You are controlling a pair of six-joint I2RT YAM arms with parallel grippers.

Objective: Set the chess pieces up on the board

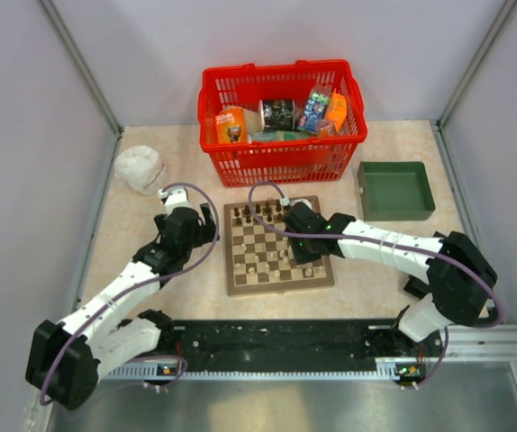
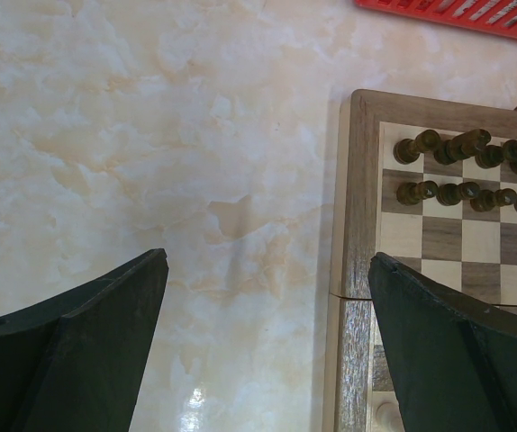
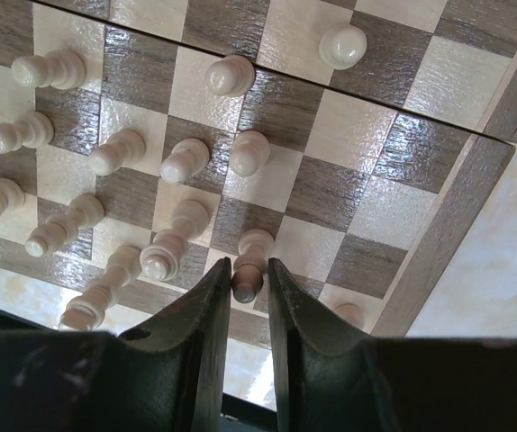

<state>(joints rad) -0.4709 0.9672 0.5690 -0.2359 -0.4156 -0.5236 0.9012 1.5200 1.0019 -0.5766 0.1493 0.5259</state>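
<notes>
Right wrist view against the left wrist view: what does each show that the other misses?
Only the right wrist: pale pieces on the board, and the right hand closed on one pale piece. Only the left wrist: dark pieces in two rows, the red basket edge, the marbled table, and the open left hand holding nothing. Both: the checkered board with its tan border.
</notes>
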